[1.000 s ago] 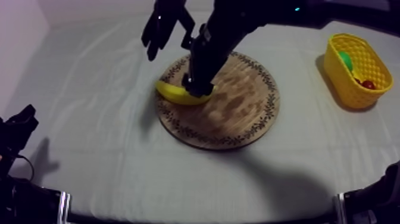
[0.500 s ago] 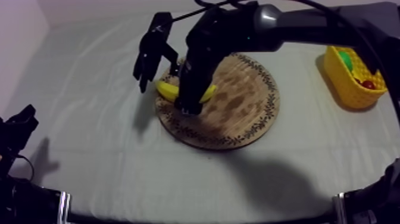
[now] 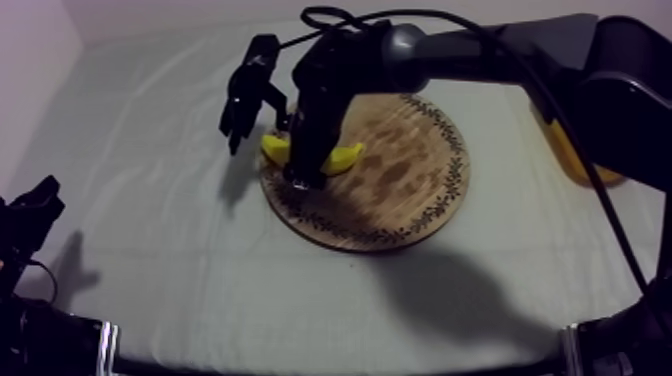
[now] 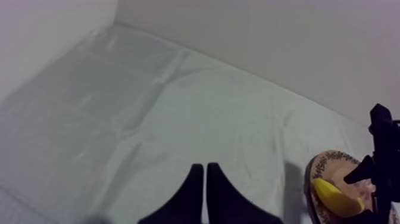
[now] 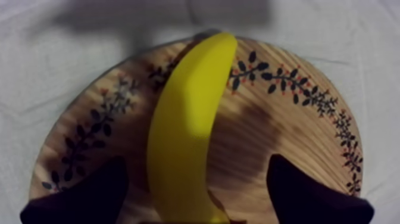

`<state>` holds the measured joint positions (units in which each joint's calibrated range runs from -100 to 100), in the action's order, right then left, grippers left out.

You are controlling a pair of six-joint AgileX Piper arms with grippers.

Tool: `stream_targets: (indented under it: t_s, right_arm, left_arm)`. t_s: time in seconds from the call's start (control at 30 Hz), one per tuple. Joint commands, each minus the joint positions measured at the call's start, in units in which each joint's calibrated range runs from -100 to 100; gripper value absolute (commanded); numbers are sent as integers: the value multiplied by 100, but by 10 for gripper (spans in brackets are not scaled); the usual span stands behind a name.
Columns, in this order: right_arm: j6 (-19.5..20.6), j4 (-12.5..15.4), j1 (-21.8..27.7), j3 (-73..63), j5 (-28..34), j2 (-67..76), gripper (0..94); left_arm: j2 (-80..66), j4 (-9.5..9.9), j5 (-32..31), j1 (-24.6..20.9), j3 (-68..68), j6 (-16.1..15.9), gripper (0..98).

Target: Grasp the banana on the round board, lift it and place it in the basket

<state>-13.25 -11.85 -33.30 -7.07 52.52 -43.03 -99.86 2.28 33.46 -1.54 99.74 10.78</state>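
Note:
A yellow banana point(image 3: 342, 158) lies on the left part of the round wooden board point(image 3: 410, 195) with the patterned rim. My right arm reaches in from the upper right, and my right gripper point(image 3: 304, 178) hangs directly over the banana. In the right wrist view the banana point(image 5: 184, 131) runs lengthwise between the two black fingers point(image 5: 83, 196), which stand wide apart on either side without touching it. The board point(image 5: 268, 137) lies under it. My left gripper point(image 3: 30, 212) rests low at the left, its fingers point(image 4: 191, 190) together as a narrow wedge.
The yellow basket point(image 3: 563, 150) stands at the right, mostly hidden behind my right arm. From the left wrist view, bare cloth stretches to the back wall, with the board point(image 4: 331, 162) and banana point(image 4: 336, 199) beside my right gripper point(image 4: 381, 158).
My right arm has swung left and down over the banana, and now covers most of the basket. The banana and the left arm have stayed put.

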Motion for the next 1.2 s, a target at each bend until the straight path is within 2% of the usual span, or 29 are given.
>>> stream_targets:
  t_s: [0.0,0.1,0.2,0.37,0.6,0.87,1.0,1.17]
  right_arm:
    - [-55,49,6,-79,34,-46,714]
    - [-139,135,12,-189,80,-118,523]
    - [-212,215,14,-285,138,-186,377]
    - [-272,277,31,-363,196,-256,266]
    - [-183,249,65,-345,439,-23,229]
    - [-145,0,151,933,503,1322,241]
    - [-184,-135,380,1652,481,2049,250]
    - [-318,-248,907,2264,413,2706,260]
  left_arm:
    - [3,-1,0,-2,4,-1,1]
    - [3,-1,0,-2,4,-1,1]
    - [3,-1,0,-2,4,-1,1]
    - [3,-1,0,-2,4,-1,1]
    - [3,-1,0,-2,4,-1,1]
    - [3,-1,0,-2,4,-1,1]
    - [3,-1,0,-2,4,-1,1]
    - [3,-1,0,-2,4,-1,1]
